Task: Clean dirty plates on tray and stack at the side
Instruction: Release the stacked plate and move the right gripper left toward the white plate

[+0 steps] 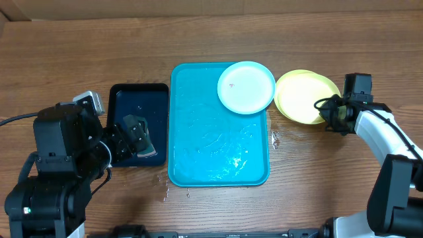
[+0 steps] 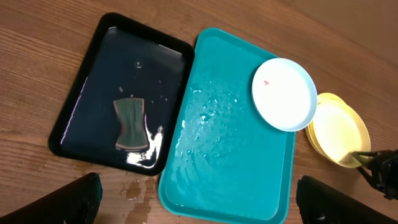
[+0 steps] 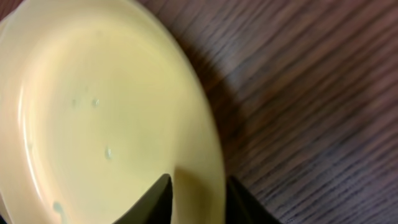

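Right of the turquoise tray (image 1: 198, 132), two yellow-green plates (image 1: 301, 96) sit stacked on the worktop (image 1: 264, 33). My right tool (image 3: 199, 196) straddles their right rim; I cannot tell whether it pinches. A light blue plate (image 1: 246, 87) rests on the tray's far right corner. My left tool (image 2: 198, 186) hangs released over a black tray (image 2: 87, 87) holding a sponge (image 2: 129, 123).

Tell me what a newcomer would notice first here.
A big wet turquoise tray fills the middle of the table, with a light blue plate over its far right corner. Right of it lie stacked yellow plates, the right gripper straddling their rim.
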`<move>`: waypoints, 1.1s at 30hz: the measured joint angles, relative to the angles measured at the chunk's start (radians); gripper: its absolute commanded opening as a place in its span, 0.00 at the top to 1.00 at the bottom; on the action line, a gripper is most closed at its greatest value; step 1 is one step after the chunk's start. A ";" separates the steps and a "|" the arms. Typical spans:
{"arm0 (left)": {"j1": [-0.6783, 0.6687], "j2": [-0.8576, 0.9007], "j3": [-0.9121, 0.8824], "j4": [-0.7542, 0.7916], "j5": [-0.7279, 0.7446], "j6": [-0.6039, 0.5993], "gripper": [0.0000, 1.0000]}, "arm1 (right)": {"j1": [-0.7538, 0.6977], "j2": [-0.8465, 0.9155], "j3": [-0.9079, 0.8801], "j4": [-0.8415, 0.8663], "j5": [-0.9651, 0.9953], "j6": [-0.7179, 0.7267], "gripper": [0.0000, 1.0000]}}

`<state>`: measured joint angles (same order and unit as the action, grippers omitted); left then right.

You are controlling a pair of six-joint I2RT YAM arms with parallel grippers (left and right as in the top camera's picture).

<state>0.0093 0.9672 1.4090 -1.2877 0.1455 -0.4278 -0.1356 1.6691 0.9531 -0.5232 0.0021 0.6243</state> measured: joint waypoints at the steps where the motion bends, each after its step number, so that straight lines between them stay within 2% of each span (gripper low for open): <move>1: 0.000 0.000 0.000 0.000 0.000 0.000 0.00 | 0.000 0.000 0.000 -0.001 -0.005 -0.002 0.48; 3: 0.000 0.000 0.000 0.000 0.000 0.000 0.00 | 0.000 0.000 0.000 -0.002 -0.015 -0.002 0.33; 4: 0.000 0.000 0.000 0.000 0.000 0.000 0.00 | 0.000 0.000 -0.001 -0.002 -0.020 -0.001 0.29; 7: 0.000 0.000 0.000 0.000 0.000 0.000 0.00 | 0.001 0.000 -0.001 -0.013 -0.027 0.003 0.21; 9: 0.000 0.000 0.000 0.000 0.000 0.000 0.00 | 0.001 0.000 -0.001 -0.021 -0.029 0.000 0.19; 14: 0.000 0.000 0.000 0.000 0.000 0.000 0.00 | 0.000 0.000 -0.001 -0.014 -0.057 -0.044 0.18; 22: 0.000 0.000 0.000 0.000 0.000 0.000 0.00 | 0.001 0.000 -0.001 0.010 -0.189 -0.237 0.22; 33: 0.000 0.000 0.000 0.000 0.000 0.000 0.00 | 0.001 0.000 -0.001 0.009 -0.285 -0.421 0.21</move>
<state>0.0090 0.9672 1.4090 -1.2877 0.1455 -0.4282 -0.1349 1.6691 0.9524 -0.5144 -0.2825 0.2031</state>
